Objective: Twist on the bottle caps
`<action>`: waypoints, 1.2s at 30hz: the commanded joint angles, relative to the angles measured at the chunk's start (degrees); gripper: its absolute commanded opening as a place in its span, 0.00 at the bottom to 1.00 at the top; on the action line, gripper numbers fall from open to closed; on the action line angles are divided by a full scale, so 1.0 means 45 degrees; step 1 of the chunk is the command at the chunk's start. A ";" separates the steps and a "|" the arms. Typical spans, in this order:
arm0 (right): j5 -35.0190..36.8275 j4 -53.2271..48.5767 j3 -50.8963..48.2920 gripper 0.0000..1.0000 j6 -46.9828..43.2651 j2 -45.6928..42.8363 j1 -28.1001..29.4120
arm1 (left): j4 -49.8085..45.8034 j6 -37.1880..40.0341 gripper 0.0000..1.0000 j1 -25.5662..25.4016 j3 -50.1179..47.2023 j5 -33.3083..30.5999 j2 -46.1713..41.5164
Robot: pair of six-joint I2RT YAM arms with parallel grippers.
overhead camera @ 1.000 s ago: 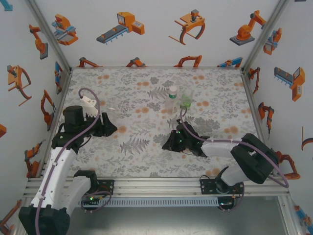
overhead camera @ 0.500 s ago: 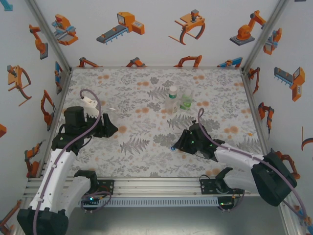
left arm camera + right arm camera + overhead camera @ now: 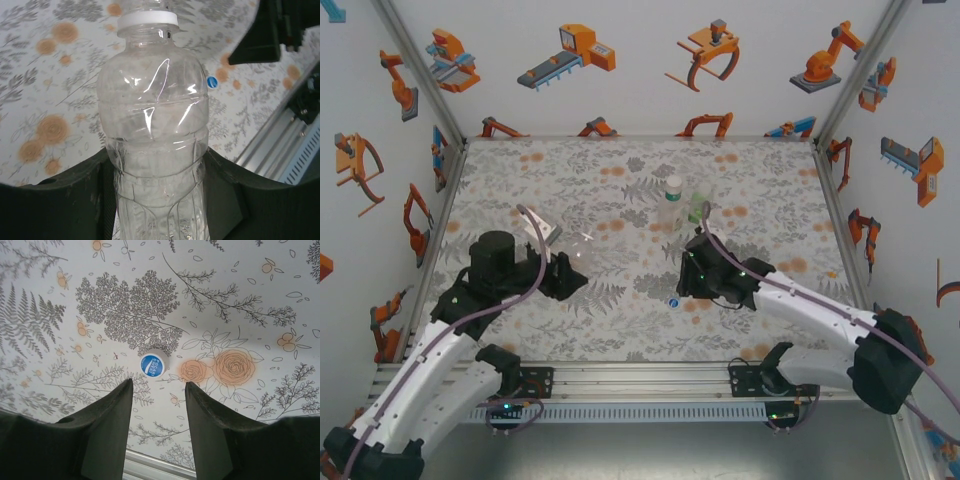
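**A:** What has just changed?

**B:** The right gripper (image 3: pixel 159 384) was less open a second ago. Now its fingers stand apart with nothing between them. The loose cap (image 3: pixel 153 363) lies on the table (image 3: pixel 260 285) just ahead of the fingertips, blue top up. The left gripper (image 3: pixel 157 160) has swung in from the cap's left, clenched round the clear bottle (image 3: pixel 152 100).

**A:** Meaning?

**B:** I judge the cap needs picking up before it can meet that bottle's neck, which shows only a white ring.

**A:** And the bottles?

**B:** The held one looks empty. Beyond the cap stand a white-capped bottle (image 3: pixel 671 203) and a green bottle (image 3: pixel 701 206), upright and side by side. I cannot tell their contents.
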 commanded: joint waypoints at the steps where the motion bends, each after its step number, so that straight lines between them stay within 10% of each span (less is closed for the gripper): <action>1: 0.0600 -0.0938 0.0764 0.45 -0.0735 0.0665 0.0442 | 0.1130 0.0929 0.09 -0.0876 -0.0278 0.0006 -0.0445; 36: 0.0156 -0.0108 0.2168 0.46 -0.1797 0.4619 0.1260 | 0.0958 0.2682 0.03 -0.3121 -0.0580 -0.1145 -0.1577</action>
